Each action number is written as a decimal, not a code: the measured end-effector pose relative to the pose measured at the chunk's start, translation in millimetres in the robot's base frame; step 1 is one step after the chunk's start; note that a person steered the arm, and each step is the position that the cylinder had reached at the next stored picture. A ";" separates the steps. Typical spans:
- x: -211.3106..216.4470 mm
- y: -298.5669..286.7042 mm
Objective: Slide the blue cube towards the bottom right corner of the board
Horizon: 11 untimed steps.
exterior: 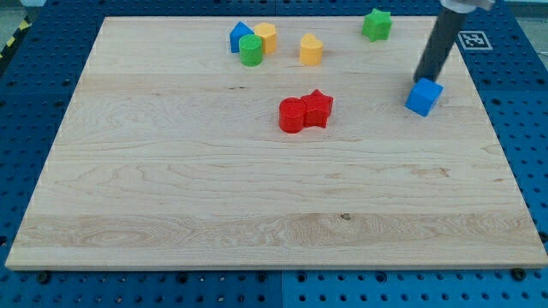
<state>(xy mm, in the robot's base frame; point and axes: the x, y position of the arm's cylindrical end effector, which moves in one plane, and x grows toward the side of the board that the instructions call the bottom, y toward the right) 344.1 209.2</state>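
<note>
Camera view, pale wooden board [171, 188], blue pegboard bench [34, 94], my tip [420, 79] touching blue cube [424, 97]

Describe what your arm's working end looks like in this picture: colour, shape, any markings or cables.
Only a straight, round, dark grey to black rod shows, running down from the view's top right. It looks smooth and plain, with no markings, cables or sleeve visible. A wider grey part sits at its top, cut off by the frame. My tip ends just behind the blue cube.

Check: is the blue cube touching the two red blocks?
No. The blue cube sits apart near the view's right edge, with bare board between it and the red blocks; my tip is at its top side.
</note>
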 end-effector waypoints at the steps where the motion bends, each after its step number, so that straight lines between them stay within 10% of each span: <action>1: 5.4 -22.0; 11: 145.2 65.1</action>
